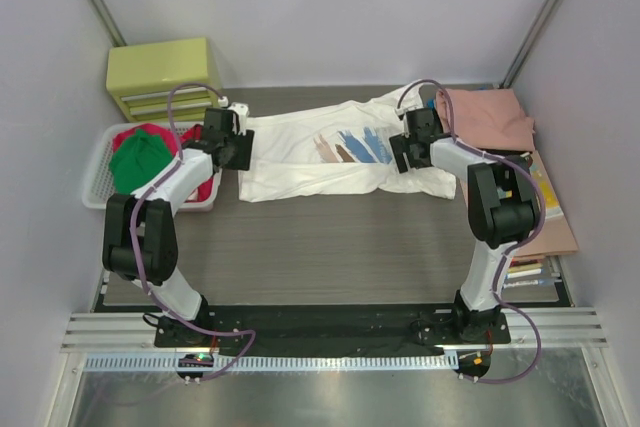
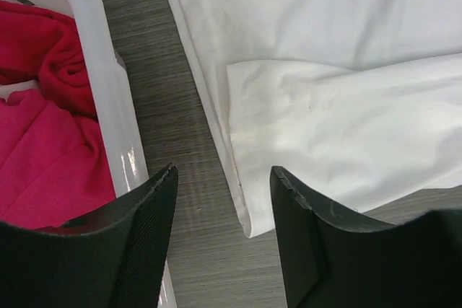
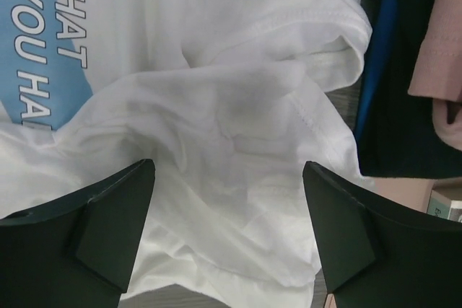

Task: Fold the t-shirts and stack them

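- The table [image 1: 330,237] is bare wood-grain between the arm bases and the work
- The left tool [image 2: 224,172] hangs low over the table with its jaws partly apart and nothing between them; it sits over the strip between the basket and the shirt's left edge
- The right tool [image 3: 229,169] has its jaws spread wide and grips nothing; it hovers over the rumpled sleeve at the shirt's right end
- The white t-shirt [image 1: 300,162] lies spread across the middle of the table, print upward, between the two tools. At its left end a flap of cloth lies flat over the body; the right end is bunched and creased
- The white slotted basket [image 1: 95,172] sits on the left just beside the shirt, heaped with a green t-shirt [image 1: 140,159], a red t-shirt [image 2: 50,41] and a magenta t-shirt [image 2: 43,171], all crumpled
- A salmon-pink t-shirt [image 1: 490,117] lies at the far right on a black garment [image 3: 390,106], looking roughly flat; this may be the start of the stack
- A yellow-green drawer unit [image 1: 165,75] stands at the far left
- My judgement is that the task is early: the white shirt is laid out but hardly folded, the right sleeve needs smoothing, and the basket's shirts are all left to do
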`<state>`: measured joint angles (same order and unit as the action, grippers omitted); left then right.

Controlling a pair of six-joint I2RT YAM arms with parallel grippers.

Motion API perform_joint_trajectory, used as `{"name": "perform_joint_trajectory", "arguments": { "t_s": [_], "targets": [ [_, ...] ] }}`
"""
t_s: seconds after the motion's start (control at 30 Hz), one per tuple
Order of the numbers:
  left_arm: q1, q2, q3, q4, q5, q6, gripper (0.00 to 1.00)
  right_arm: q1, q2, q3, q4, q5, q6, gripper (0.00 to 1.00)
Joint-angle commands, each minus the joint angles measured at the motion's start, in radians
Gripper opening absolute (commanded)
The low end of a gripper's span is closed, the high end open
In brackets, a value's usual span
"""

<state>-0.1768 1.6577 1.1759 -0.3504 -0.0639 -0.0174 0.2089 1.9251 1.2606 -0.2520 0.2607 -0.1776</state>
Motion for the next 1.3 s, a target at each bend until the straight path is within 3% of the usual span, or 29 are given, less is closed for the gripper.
{"name": "perform_joint_trajectory", "arguments": {
  "t_s": [0.0,0.23,0.27,0.3,0.33,0.37,0.63,0.97,1.17,1.27],
  "targets": [
    [0.049,0.016,-0.048,-0.036,-0.073,0.042,0.57,0.006,-0.165,-0.046,0.028,-0.012,0.036,0.90],
    [-0.079,-0.006,-0.131,-0.029,0.060,0.074,0.54,0.006,-0.308,-0.136,-0.033,-0.087,0.053,0.89],
    [-0.096,-0.001,-0.139,-0.033,0.103,0.089,0.51,0.007,-0.325,-0.165,-0.041,-0.104,0.062,0.63],
    [-0.114,0.005,-0.147,-0.039,0.127,0.092,0.35,0.007,-0.340,-0.181,-0.041,-0.118,0.070,0.33],
    [-0.148,0.013,-0.148,-0.042,0.127,0.093,0.11,0.009,-0.365,-0.193,-0.040,-0.144,0.078,0.02],
    [-0.164,0.026,-0.147,-0.041,0.116,0.085,0.00,0.010,-0.371,-0.207,-0.055,-0.152,0.082,0.01],
    [-0.181,0.089,-0.073,-0.039,0.072,0.091,0.00,0.035,-0.367,-0.256,-0.040,-0.137,0.052,0.01],
    [-0.179,0.056,-0.055,0.037,-0.020,0.100,0.00,0.035,-0.204,-0.092,-0.055,-0.133,0.038,0.01],
    [-0.179,0.050,-0.042,-0.007,0.056,0.066,0.00,0.058,-0.160,-0.041,-0.073,-0.153,0.059,0.01],
    [-0.179,0.005,-0.088,0.036,0.015,0.065,0.00,0.069,-0.141,-0.033,-0.072,-0.146,0.059,0.01]
  ]
}}
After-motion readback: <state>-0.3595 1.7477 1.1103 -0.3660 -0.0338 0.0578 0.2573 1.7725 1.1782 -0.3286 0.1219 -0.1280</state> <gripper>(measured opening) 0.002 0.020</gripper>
